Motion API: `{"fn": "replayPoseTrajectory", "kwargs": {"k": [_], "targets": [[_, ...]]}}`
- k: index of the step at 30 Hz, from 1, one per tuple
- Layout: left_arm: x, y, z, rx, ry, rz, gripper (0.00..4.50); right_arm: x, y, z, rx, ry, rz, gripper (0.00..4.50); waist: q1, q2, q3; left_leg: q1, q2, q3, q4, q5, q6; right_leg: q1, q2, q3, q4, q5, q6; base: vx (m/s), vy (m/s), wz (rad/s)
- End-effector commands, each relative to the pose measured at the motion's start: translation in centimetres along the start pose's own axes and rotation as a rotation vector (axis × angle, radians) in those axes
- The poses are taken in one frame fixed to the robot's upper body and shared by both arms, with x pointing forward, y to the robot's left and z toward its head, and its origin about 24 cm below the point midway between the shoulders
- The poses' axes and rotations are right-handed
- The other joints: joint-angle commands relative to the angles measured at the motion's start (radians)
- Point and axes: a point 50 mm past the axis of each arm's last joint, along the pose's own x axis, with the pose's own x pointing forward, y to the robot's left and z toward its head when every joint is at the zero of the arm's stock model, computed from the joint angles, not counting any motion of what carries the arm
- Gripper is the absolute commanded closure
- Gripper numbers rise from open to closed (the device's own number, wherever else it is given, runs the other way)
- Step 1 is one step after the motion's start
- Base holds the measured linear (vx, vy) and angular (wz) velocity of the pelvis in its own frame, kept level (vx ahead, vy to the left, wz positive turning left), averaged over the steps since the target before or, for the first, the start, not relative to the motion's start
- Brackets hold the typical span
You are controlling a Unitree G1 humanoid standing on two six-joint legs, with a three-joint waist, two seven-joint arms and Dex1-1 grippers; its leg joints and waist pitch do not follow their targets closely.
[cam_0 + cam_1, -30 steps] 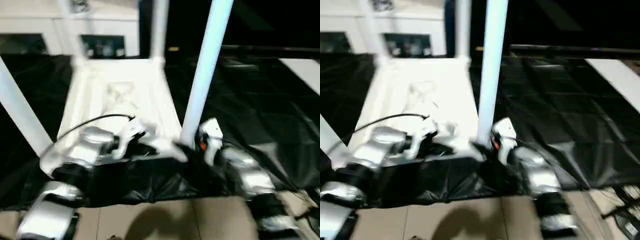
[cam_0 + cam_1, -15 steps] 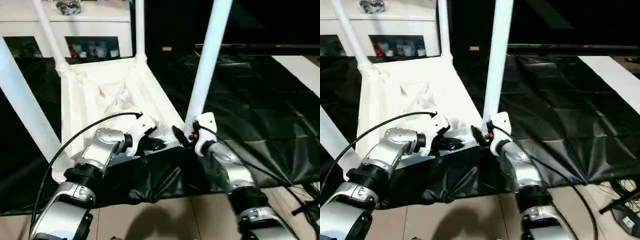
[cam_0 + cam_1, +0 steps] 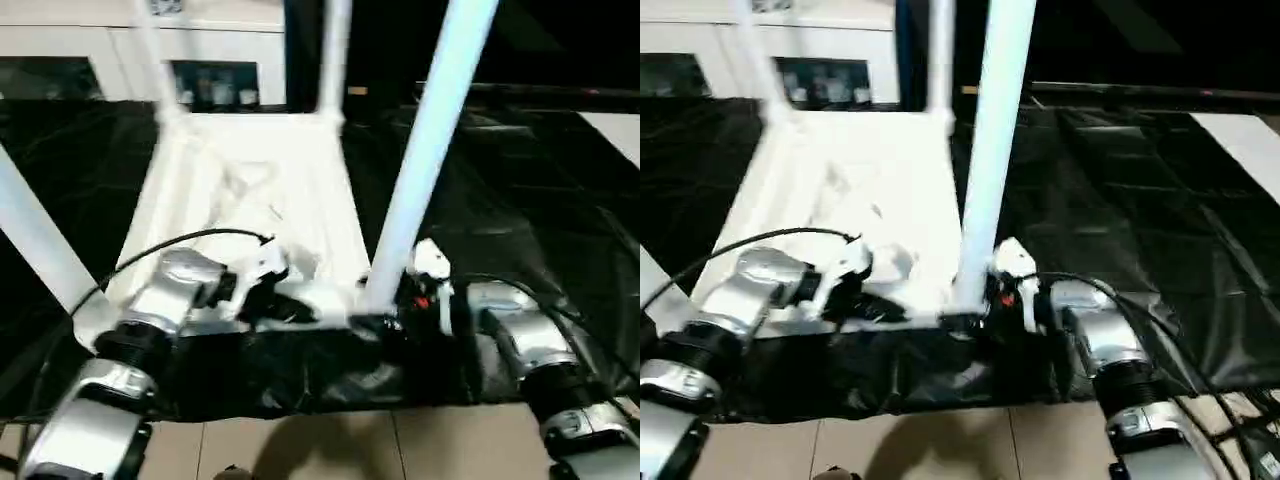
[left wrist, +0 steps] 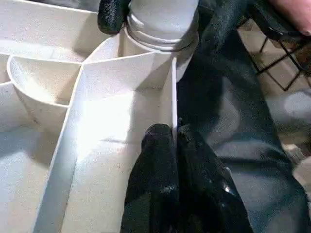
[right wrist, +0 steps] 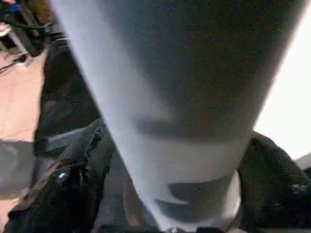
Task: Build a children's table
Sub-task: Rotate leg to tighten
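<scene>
The children's table lies upside down on the black sheet, ribbed underside up, with its white legs standing up from the corner sockets. My left gripper is shut on the thin near rim wall. The near right leg rises from its socket collar. My right gripper is open and straddles the base of this leg. One black fingertip rests against the collar. Its other finger stands on the far side of the tube.
A near left leg and a far leg also stand up. The white cabinet is behind the table. Black sheet covers the work table to the right; its front edge drops to the tiled floor.
The camera has shifted. My right forearm has swung out to the right and its fingers still sit at the leg's base. The left gripper stays on the rim.
</scene>
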Motion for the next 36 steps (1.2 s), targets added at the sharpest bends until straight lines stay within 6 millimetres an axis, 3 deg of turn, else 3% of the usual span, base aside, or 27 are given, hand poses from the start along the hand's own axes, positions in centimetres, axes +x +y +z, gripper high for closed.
{"fn": "replayPoseTrajectory", "kwargs": {"k": [1, 4, 11, 14, 15, 17, 19, 20, 22, 23, 25, 26, 27, 33, 35, 36], "targets": [[0.4, 0.0, 0.7, 0.033, 0.006, -0.065, 4.5, 0.3, 0.3, 0.4, -0.012, 0.023, 0.089, 1.05, 0.001, -0.002, -0.058, 0.017, 0.007, 0.015, -0.054, -0.208, 0.072, 0.05, -0.036, 0.03, -0.052, -0.101, -0.267, 0.0, 0.0, 0.0], [0.3, 0.0, 0.7, 0.037, 0.015, -0.075, 4.5, 0.4, 0.5, 0.4, -0.017, 0.047, 0.12, 1.27, 0.004, -0.001, -0.055, 0.021, 0.009, 0.014, -0.058, -0.251, 0.046, 0.047, -0.039, 0.032, -0.06, -0.179, -0.245, 0.0, 0.0, 0.0], [0.2, 0.3, 1.0, 0.044, 0.012, -0.084, 4.5, 0.8, 0.7, 0.5, -0.021, 0.05, 0.159, 1.86, 0.011, -0.001, -0.058, 0.016, 0.007, 0.013, -0.057, -0.222, 0.04, 0.049, -0.038, 0.032, -0.055, -0.145, -0.24, 0.0, 0.0, 0.0], [0.1, 0.4, 1.0, 0.041, 0.005, -0.072, 4.5, 0.9, 0.6, 0.6, -0.02, 0.027, 0.133, 1.93, 0.012, -0.002, -0.058, 0.016, 0.006, 0.013, -0.057, -0.23, 0.037, 0.05, -0.038, 0.031, -0.055, -0.156, -0.241, 0.0, 0.0, 0.0], [0.2, 0.4, 0.9, 0.04, 0.004, -0.064, 4.5, 0.9, 0.6, 0.6, -0.019, 0.02, 0.12, 1.94, 0.013, 0.008, -0.058, 0.017, 0.007, 0.011, -0.057, -0.233, 0.034, 0.049, -0.039, 0.032, -0.055, -0.157, -0.241, 0.0, 0.0, 0.0], [0.2, 0.5, 0.8, 0.037, 0.0, -0.039, 4.5, 1.0, 0.4, 0.5, -0.017, -0.004, 0.075, 1.94, 0.012, 0.004, -0.057, 0.019, 0.007, 0.012, -0.058, -0.249, 0.029, 0.047, -0.038, 0.032, -0.058, -0.165, -0.241, 0.0, 0.0, 0.0], [0.6, 0.8, 0.6, 0.023, -0.005, 0.062, 4.5, 1.3, 0.0, 0.3, -0.006, -0.069, -0.102, 1.94, 0.011, 0.006, -0.054, 0.018, 0.006, 0.011, -0.06, -0.273, 0.018, 0.046, -0.039, 0.032, -0.061, -0.204, -0.231, 0.0, 0.0, 0.0], [0.7, 0.8, 0.6, 0.019, -0.007, 0.082, 4.5, 1.3, -0.1, 0.2, -0.004, -0.079, -0.14, 1.95, 0.009, 0.004, -0.051, 0.021, 0.007, 0.01, -0.064, -0.294, 0.004, 0.041, -0.042, 0.035, -0.067, -0.244, -0.217, 0.0, 0.0, 0.0], [0.9, 0.9, 0.5, 0.014, -0.011, 0.114, 4.5, 1.4, -0.2, 0.1, -0.001, -0.094, -0.202, 1.95, 0.002, 0.0, -0.051, 0.022, 0.003, 0.005, -0.066, -0.325, -0.011, 0.043, -0.043, 0.032, -0.075, -0.329, -0.187, 0.0, 0.0, 0.0], [1.8, 0.8, 1.0, -0.014, -0.076, 0.184, 4.5, 1.9, -0.3, -0.7, 0.057, -0.127, -0.388, 1.96, -0.005, 0.004, -0.049, 0.018, 0.004, 0.003, -0.07, -0.328, -0.016, 0.042, -0.043, 0.034, -0.074, -0.348, -0.177, 0.0, 0.0, 0.0], [2.6, 0.4, 1.6, -0.03, -0.134, 0.236, 4.5, 2.5, -0.1, -1.2, 0.095, -0.155, -0.52, 1.96, -0.011, 0.003, -0.049, 0.02, 0.007, 0.001, -0.071, -0.333, -0.023, 0.039, -0.045, 0.034, -0.078, -0.346, -0.172, 0.0, 0.0, 0.0], [3.0, 0.1, 1.8, -0.031, -0.155, 0.239, 4.5, 2.9, 0.1, -1.4, 0.13, -0.165, -0.576, 1.97, -0.018, 0.002, -0.049, 0.01, 0.002, 0.0, -0.074, -0.315, -0.022, 0.045, -0.039, 0.032, -0.075, -0.341, -0.162, 0.0, 0.0, 0.0], [3.5, -0.3, 2.0, -0.028, -0.178, 0.247, 4.5, 3.5, 0.4, -1.4, 0.152, -0.182, -0.611, 1.97, -0.025, 0.0, -0.05, 0.008, 0.0, 0.0, -0.074, -0.309, -0.019, 0.045, -0.037, 0.031, -0.077, -0.351, -0.15, 0.0, 0.0, 0.0], [4.5, -1.8, 2.3, 0.018, -0.21, 0.22, 4.5, 5.1, 1.2, -0.8, 0.148, -0.185, -0.753, 1.98, -0.043, 0.009, -0.05, 0.008, -0.002, 0.002, -0.074, -0.293, -0.009, 0.04, -0.03, 0.036, -0.077, -0.3, -0.149, 0.0, 0.0, 0.0], [4.5, -2.1, 2.1, 0.022, -0.198, 0.203, 4.5, 5.0, 1.2, -0.6, 0.134, -0.196, -0.76, 1.28, -0.047, 0.015, -0.05, 0.01, -0.001, 0.003, -0.073, -0.298, -0.01, 0.039, -0.029, 0.037, -0.077, -0.278, -0.151, 0.0, 0.0, 0.0], [4.5, -2.2, 2.0, 0.023, -0.193, 0.197, 4.5, 4.9, 1.2, -0.6, 0.129, -0.2, -0.762, 1.28, -0.048, 0.017, -0.05, 0.011, -0.002, 0.004, -0.072, -0.299, -0.009, 0.039, -0.027, 0.038, -0.077, -0.269, -0.153, 0.0, 0.0, 0.0]]}}
